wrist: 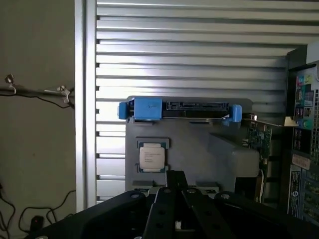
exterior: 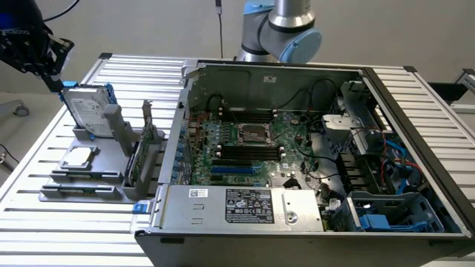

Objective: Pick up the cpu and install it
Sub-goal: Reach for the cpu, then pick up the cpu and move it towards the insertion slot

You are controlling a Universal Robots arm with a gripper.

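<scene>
Closure of the gripper (wrist: 175, 179) was shown in the wrist view, where its two dark fingers were pressed together with nothing clamped between them. In the exterior view the gripper (exterior: 52, 75) was seen high at the exterior view's far left, poised above the top edge of the hard drive (exterior: 88, 114) and well apart from the open computer case (exterior: 386, 105).

The cpu (exterior: 79, 157) was seen lying flat, silver plate upward, in a square recess of the grey holder (exterior: 111, 167). It lay just nearer than the hard drive, which was stood upright on edge in the same holder between blue brackets (wrist: 147, 108). No contact between the gripper and the cpu was seen.

The holder was placed on the slatted aluminium table (exterior: 44, 222), beside the case's left wall. Inside the case the motherboard (exterior: 222, 144) was laid flat, and the metal-framed socket (exterior: 252, 133) was found near its middle. A power supply (exterior: 245, 206) was mounted along the near edge of the case. The arm (exterior: 286, 30) was seen rising behind the far wall of the case.
</scene>
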